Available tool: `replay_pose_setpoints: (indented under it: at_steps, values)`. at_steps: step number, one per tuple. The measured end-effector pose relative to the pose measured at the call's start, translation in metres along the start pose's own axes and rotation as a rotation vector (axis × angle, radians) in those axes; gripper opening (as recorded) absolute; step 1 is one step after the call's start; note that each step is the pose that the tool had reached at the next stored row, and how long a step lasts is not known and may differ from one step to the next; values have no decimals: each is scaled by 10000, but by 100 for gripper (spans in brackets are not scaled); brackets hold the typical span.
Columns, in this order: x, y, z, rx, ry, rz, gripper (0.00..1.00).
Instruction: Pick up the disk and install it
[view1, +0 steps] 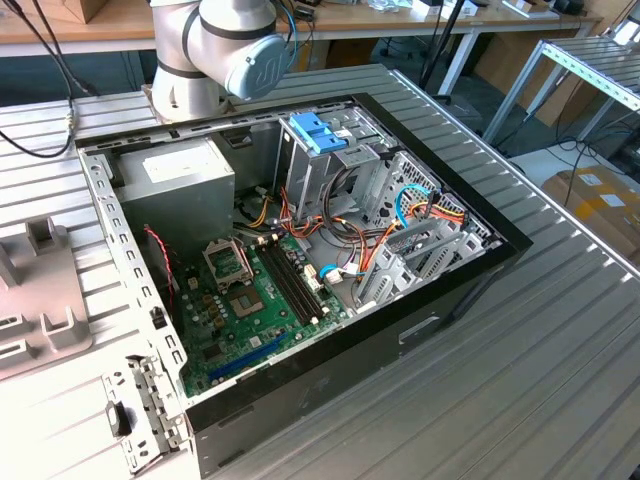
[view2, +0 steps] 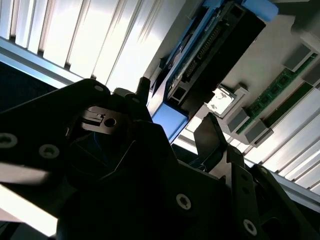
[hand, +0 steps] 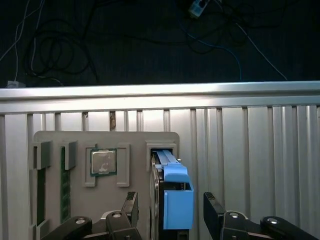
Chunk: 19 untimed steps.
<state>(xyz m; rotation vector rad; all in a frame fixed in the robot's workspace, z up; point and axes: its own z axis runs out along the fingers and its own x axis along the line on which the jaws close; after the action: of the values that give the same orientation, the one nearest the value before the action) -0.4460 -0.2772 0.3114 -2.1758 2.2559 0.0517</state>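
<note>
I judge the job barely begun: the disk (hand: 176, 172) stands on edge in its slot of the grey tray (hand: 135, 140), not yet lifted. My claw (hand: 171, 201) is spread wide, one finger either side of it, gripping nothing (contact I can't confirm). A processor chip (hand: 103, 162) and memory sticks (hand: 63, 185) share the tray. Beside the tray waits the open computer case (view1: 440, 310), cables (view1: 375, 235) crowding its drive cage (view1: 300, 170).
</note>
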Motion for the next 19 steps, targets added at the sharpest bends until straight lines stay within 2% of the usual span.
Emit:
replay_pose_setpoints:
  at_steps: [19]
  values:
    - [1, 19, 146, -1, 1, -32, 63]
